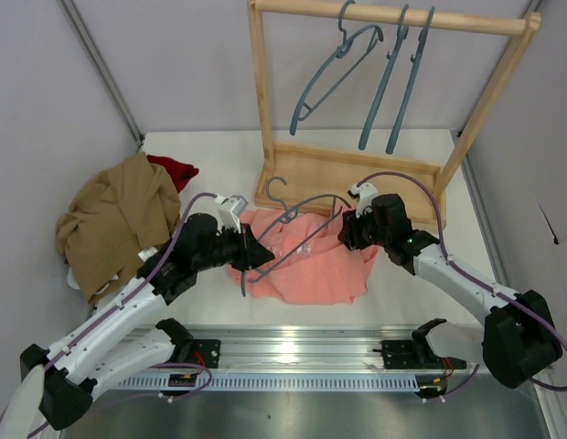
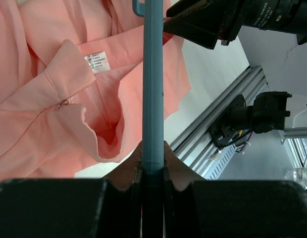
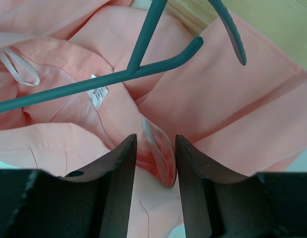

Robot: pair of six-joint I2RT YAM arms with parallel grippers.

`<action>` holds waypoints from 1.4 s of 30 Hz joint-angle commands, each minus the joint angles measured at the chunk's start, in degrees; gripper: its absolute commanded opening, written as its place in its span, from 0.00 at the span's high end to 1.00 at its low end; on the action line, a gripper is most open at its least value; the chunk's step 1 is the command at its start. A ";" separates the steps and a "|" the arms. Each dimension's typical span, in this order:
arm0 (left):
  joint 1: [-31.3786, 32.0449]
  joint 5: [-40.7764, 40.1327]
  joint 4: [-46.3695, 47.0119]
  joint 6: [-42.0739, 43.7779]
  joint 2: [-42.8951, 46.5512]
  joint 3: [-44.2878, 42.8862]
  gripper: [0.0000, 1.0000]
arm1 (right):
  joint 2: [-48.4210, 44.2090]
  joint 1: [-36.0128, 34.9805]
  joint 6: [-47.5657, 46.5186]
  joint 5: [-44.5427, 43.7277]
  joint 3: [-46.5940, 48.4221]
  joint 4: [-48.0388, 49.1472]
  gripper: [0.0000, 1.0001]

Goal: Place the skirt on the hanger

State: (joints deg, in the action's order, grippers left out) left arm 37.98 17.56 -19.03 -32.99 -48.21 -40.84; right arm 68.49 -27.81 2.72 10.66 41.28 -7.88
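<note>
While left tool (image 1: 263, 254) clamps teal-blue hanger (image 2: 153, 74) | right tool (image 3: 156, 148) closes on salmon-pink cloth skirt (image 3: 242, 99) | tan-brown garment (image 1: 119, 215) left, wooden rack (image 1: 357, 169) behind

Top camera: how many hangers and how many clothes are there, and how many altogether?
Teal hangers: 4 (three rack hangers on the wooden rack, one held hanger in the left hand)
Clothes: 3 (salmon-pink skirt, tan-brown garment, dark red garment)
Total: 7

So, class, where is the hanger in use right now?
At table centre in the top view, the hanger lies across the skirt, just before the wooden rack, clamped in the left fingers.
</note>
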 commanded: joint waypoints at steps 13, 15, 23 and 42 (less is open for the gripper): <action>0.17 0.63 -0.66 1.79 0.57 -2.49 0.98 | 4.02 -0.84 -2.11 -2.04 3.20 0.41 0.76; 0.17 1.16 -0.66 1.88 0.13 -2.49 0.98 | 3.85 -1.28 -2.02 -3.97 3.37 0.41 0.85; 0.17 0.45 -1.98 1.71 0.74 -3.11 0.98 | 1.30 -0.05 5.97 -4.77 2.67 3.92 1.00; 0.17 2.03 -1.63 -6.99 4.97 2.69 0.98 | 0.86 -1.63 24.52 -17.68 -1.72 12.62 1.00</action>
State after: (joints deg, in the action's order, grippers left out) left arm 37.98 18.00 -21.54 -37.08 -43.05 -39.20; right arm 71.13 -29.06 25.06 -1.89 39.22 0.99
